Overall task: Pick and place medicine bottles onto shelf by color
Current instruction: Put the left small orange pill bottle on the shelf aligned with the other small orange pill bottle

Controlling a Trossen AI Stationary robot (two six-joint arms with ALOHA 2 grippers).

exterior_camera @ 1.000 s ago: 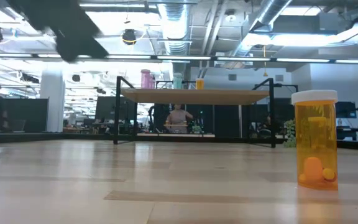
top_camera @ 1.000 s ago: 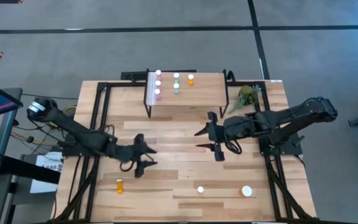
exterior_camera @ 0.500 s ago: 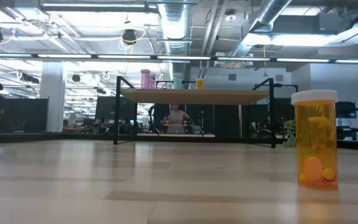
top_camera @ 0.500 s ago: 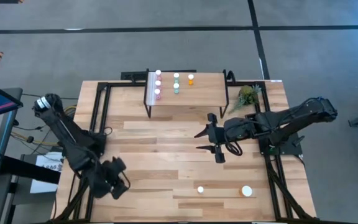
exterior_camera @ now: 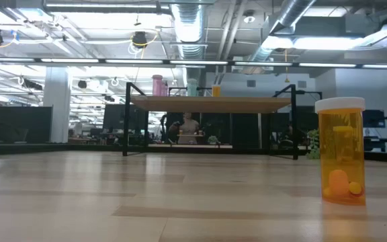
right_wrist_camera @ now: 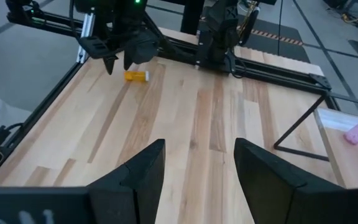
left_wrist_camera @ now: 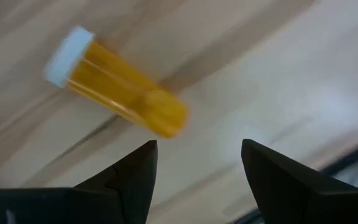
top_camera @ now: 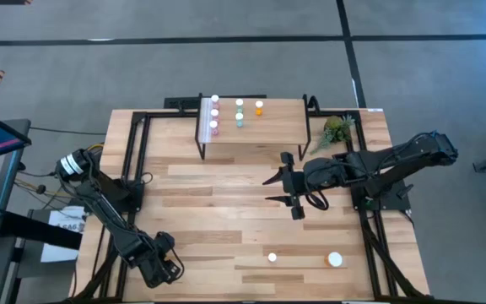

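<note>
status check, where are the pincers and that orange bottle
Left pincer open above lying orange bottle. Right pincer open, empty, mid-table. Nothing in the way.

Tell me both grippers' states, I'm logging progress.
Left gripper: open, empty, above a lying orange bottle.
Right gripper: open, empty.

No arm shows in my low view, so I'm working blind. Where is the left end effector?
Observer: The left end effector is at the left corner of the table, on the side away from the shelf. It is over a small orange bottle.
Operator: Is that bottle standing?
Observer: No, it lies on its side. The end effector is open and not touching it.
Operator: And the right end effector?
Observer: The right end effector hovers open over the middle of the table, holding nothing.
</note>
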